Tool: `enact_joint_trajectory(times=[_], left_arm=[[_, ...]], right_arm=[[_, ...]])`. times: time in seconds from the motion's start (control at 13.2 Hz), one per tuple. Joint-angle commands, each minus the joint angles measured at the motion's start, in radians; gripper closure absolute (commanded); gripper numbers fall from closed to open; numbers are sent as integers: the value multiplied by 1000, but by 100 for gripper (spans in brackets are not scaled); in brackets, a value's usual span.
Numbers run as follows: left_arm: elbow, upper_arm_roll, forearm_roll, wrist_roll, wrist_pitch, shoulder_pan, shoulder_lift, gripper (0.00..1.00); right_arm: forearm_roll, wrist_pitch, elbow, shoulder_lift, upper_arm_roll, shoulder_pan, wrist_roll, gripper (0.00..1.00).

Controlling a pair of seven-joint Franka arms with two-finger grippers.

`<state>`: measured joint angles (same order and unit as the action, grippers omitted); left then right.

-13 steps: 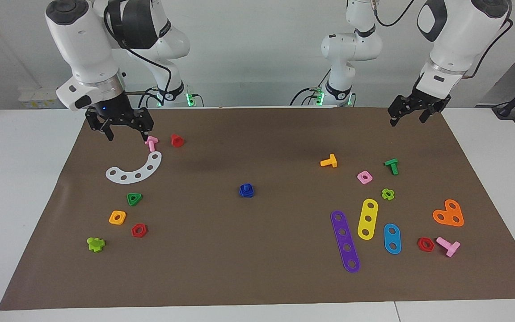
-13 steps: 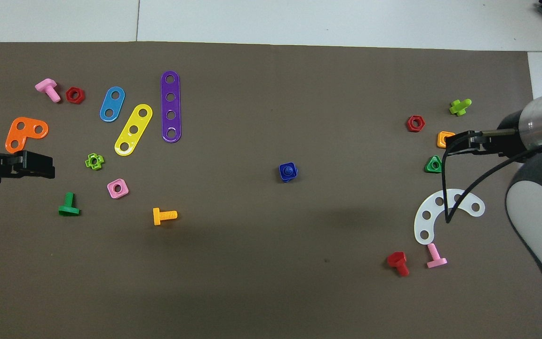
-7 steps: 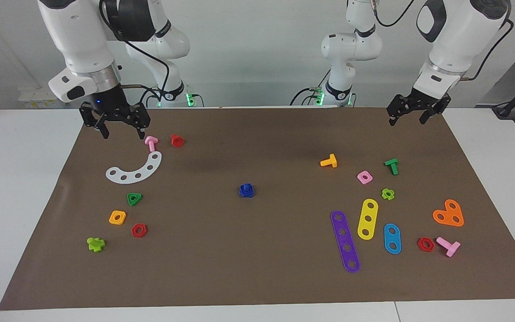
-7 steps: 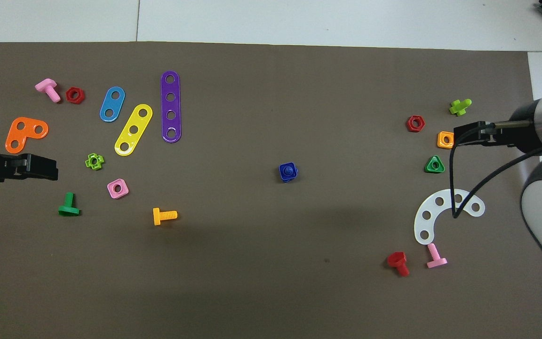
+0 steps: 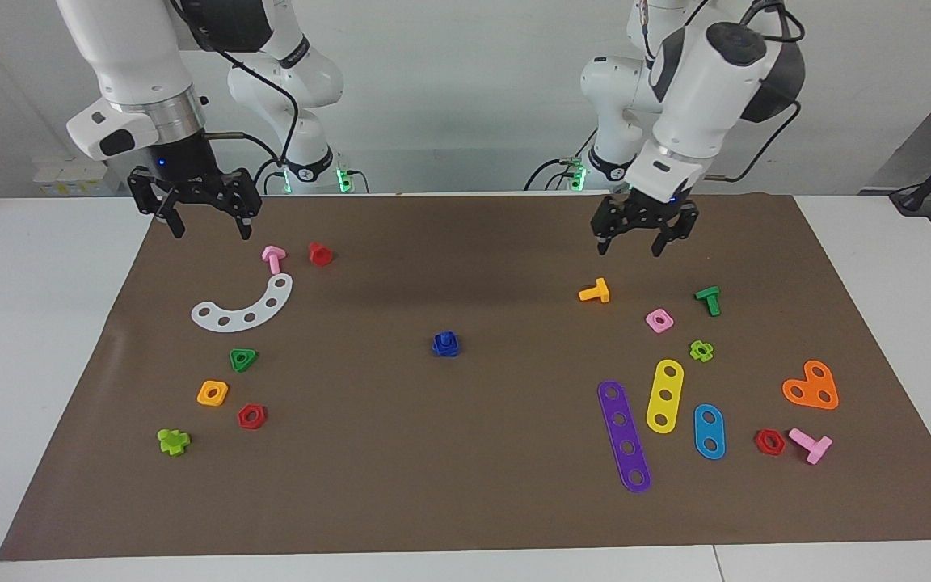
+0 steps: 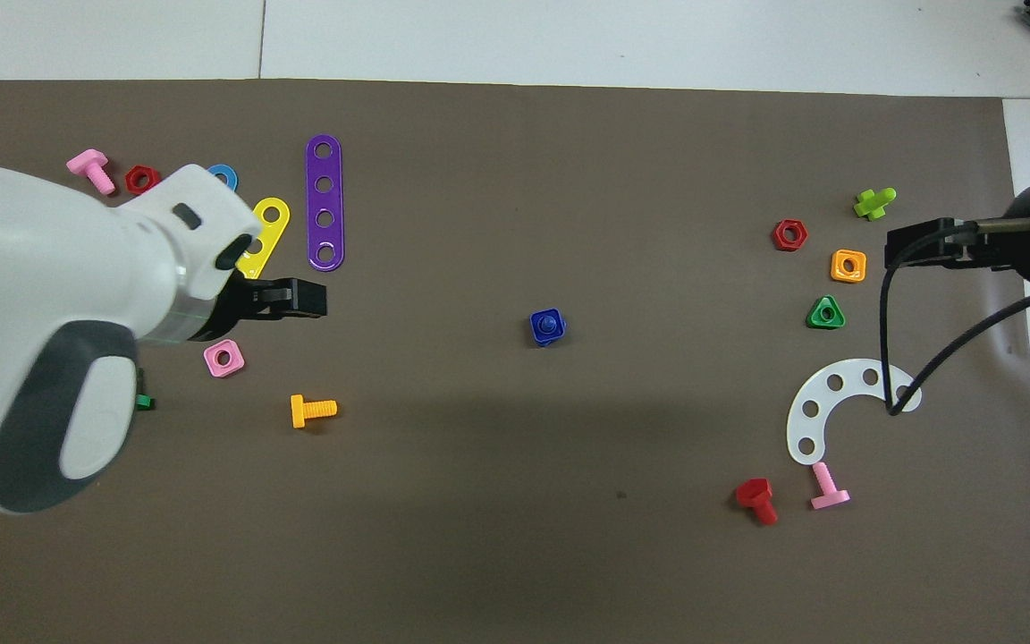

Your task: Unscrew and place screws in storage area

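Since the earlier frames the left claw [image 5: 634, 241] has been carried in from the left arm's end of the surface [image 5: 465, 501] toward the middle, and now hangs in the air above the mat near the pink square nut and the end of the yellow strip; the right claw [image 5: 208, 229] has been lifted up and away from the pink T-shaped screw [image 5: 273, 258] and the white curved strip [image 5: 244, 308], toward the mat's edge at the right arm's end. Both claws are seen with fingers spread wide and nothing is held in either. The dark-blue screw [image 5: 446, 343] is found near the middle of the mat, well apart from both claws, seated in the blue square nut [image 6: 540, 332] with its head uppermost, and no part around it has been disturbed. The step in hand is judged to be the approach: the screw has not yet been reached, let alone loosened. For the next move, the left claw would need to be brought over the blue pair and lowered with its fingers either side of the screw head, while the nut would probably have to be steadied, perhaps by the right claw, so that the head can be turned free. Which part of the surface serves as the storage area cannot be told.
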<state>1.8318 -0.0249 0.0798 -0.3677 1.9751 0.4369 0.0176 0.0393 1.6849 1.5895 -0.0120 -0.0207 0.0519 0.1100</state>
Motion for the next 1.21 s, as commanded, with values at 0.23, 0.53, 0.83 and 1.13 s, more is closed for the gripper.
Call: enact_joint_trajectory(times=[0.23,0.53,0.83,1.13], left_arm=[[-205,-20,6,-209,223,210,367,5],[-278,-21,-12,-274,307,279,509,8],[-214,-21,-14,-274,353,347,524,11],[-215,-26,-14,-274,340,375,545,28]], right_arm=[[-10,-53,-16,3,-30,-18,16,0],[-24,-57,-11,7,-27,-17,14,0],[-25,-108,-6,0,-28,-15,5,0],[-25,-126,-5,-5,-28,-11,5,0]])
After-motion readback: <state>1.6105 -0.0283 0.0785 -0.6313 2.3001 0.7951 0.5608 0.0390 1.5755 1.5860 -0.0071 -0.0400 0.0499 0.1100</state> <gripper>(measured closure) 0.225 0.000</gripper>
